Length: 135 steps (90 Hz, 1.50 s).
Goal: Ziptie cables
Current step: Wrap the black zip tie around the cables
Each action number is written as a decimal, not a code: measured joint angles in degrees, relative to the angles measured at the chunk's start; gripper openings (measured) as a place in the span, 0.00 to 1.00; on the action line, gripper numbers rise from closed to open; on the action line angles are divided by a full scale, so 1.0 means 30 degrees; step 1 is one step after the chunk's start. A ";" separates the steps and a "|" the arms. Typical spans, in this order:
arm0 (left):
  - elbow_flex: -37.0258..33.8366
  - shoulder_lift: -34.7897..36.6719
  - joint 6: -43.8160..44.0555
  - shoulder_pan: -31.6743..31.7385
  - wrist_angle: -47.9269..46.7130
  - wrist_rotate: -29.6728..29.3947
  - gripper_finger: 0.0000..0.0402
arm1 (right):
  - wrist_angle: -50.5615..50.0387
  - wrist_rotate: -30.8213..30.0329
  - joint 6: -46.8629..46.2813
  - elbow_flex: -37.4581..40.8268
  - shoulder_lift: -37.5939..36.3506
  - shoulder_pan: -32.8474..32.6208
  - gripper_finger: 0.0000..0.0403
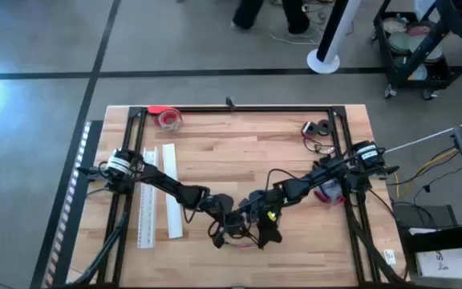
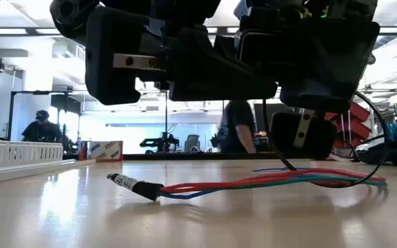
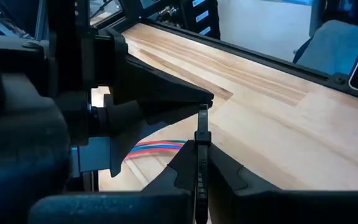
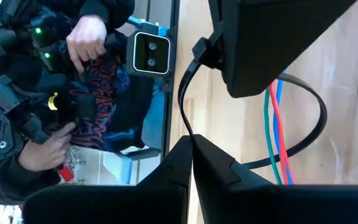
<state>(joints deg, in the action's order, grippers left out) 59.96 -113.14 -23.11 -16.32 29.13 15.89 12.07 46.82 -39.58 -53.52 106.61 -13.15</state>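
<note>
The thin red, blue and green cables (image 2: 253,182) lie on the pale wooden table (image 2: 60,213) near its front edge, their small labelled connector (image 2: 131,184) resting flat. Just above them, the left gripper (image 3: 199,158) pinches a slim black zip tie (image 3: 201,134). The right gripper (image 4: 191,146), close beside it, clamps the tie's looping strap around the cables. Farther back lie long white flat strips (image 1: 159,201).

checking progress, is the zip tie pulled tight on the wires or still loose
Loose: in the right wrist view the black zip tie arcs wide around the wires, with open space inside the loop.
</note>
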 joint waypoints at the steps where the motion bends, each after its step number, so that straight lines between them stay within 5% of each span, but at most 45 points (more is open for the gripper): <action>1: 0.0000 0.0000 0.0002 0.0000 -0.0003 0.0003 0.00 | 0.0009 -0.0031 0.0031 0.0000 0.0000 0.0013 0.00; 20: 0.0000 0.0000 0.0125 0.0007 -0.0051 -0.0164 0.00 | -0.0580 -0.0812 0.1169 -0.0091 0.0000 0.0058 0.00; 41: -0.0122 -0.0027 0.1283 0.0029 -0.0722 0.0026 0.00 | -0.2519 -0.4198 0.2428 -0.0203 -0.0367 -0.1141 0.11; 71: -0.0146 -0.0051 0.4310 0.0152 -0.0738 -0.0449 0.00 | -0.5584 -1.3577 0.2192 -0.0391 -0.3537 -0.3128 0.35; 89: -0.0146 -0.0051 0.5687 0.0299 -0.0759 -0.1352 0.00 | -0.5914 -2.2006 0.1865 -0.0802 -0.4207 -0.4927 0.37; 135: -0.0150 -0.0057 0.6756 0.0638 -0.0758 -0.1644 0.00 | -0.5211 -2.4082 0.0491 -0.1812 -0.2116 -0.6532 0.28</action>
<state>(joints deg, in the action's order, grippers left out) 59.51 -113.31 -2.85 -14.40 26.86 10.96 -3.56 -25.43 -38.11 -58.95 100.26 -32.74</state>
